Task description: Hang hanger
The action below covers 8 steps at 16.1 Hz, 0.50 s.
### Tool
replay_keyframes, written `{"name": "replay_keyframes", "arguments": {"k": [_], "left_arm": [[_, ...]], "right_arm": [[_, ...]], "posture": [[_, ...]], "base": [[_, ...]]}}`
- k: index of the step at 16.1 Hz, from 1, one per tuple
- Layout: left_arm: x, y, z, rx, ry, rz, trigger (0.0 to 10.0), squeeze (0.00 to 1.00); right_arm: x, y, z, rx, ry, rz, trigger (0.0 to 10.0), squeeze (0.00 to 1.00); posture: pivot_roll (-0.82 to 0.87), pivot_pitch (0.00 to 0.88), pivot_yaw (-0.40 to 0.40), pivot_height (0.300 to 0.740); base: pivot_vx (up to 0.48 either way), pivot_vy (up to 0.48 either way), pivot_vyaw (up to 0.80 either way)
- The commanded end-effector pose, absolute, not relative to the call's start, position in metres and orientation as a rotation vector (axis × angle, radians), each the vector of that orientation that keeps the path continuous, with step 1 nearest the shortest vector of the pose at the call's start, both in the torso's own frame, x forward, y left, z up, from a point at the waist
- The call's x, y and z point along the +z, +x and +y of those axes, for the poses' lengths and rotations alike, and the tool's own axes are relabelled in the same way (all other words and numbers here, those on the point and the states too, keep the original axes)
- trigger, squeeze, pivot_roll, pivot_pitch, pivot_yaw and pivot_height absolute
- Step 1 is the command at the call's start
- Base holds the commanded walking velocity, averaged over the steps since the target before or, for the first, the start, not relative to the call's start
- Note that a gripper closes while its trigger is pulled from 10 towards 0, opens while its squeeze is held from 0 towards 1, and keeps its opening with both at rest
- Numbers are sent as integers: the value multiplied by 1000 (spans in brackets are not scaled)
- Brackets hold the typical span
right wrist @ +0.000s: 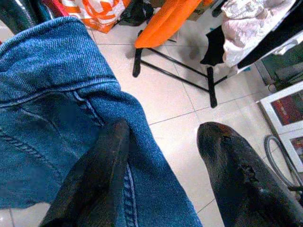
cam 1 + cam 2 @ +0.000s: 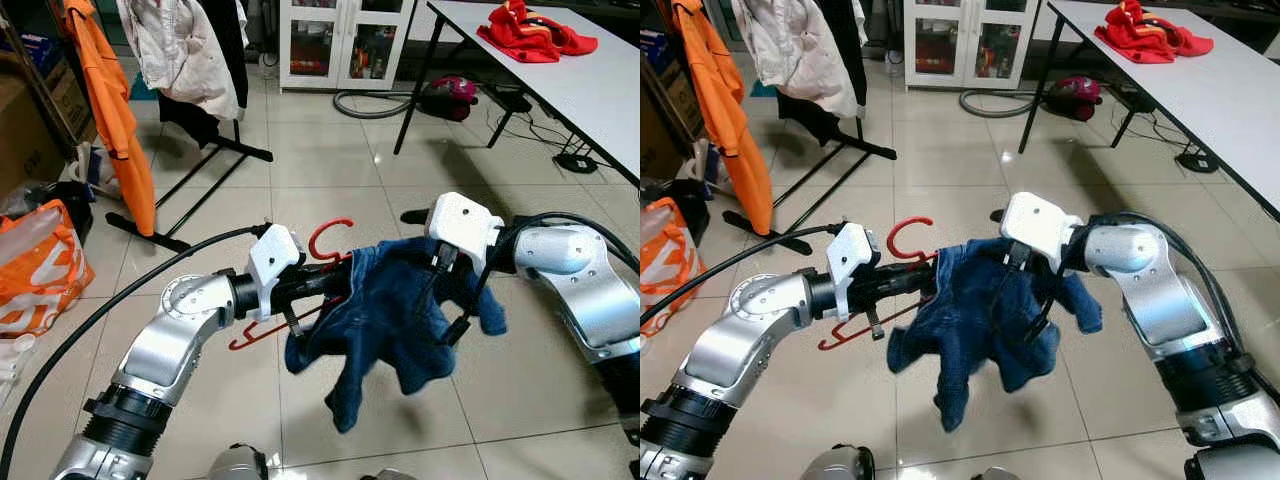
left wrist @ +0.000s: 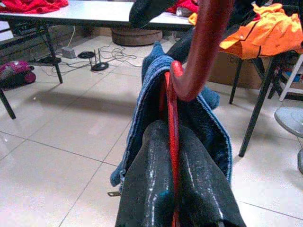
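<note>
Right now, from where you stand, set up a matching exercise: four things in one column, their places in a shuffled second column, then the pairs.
Things:
1. red hanger
2. blue denim garment
3. red clothes
4. orange garment

Places:
A. hanging on the clothes rack at the robot's left
B. clamped between the fingers of the left gripper
C. lying on the white table
D. draped over the hanger, with the right gripper at it

Pairs: 1-B, 2-D, 3-C, 4-A
</note>
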State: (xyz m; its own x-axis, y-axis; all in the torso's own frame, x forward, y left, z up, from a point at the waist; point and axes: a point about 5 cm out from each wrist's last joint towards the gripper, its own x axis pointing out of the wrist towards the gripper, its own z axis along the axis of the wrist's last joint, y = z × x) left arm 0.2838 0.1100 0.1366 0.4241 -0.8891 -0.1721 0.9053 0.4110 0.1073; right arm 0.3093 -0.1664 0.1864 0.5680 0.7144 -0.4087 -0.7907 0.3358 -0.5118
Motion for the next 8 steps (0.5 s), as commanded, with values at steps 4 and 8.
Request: {"name": "replay_keyframes", "arguments": {"k": [4,8], "left_arm": [[144,279,102,-1178,201,56,10000,0],[145,279,102,-1184,203,55,10000,0]], "right_arm": [[183,311,-167,985,-736,123,0,0],[181,308,-170,1010,-750,148,0,0]], "posture": [[28,57,-78,740],[25,55,-76,740]], "base": [[0,0,0],[0,0,0]]}}
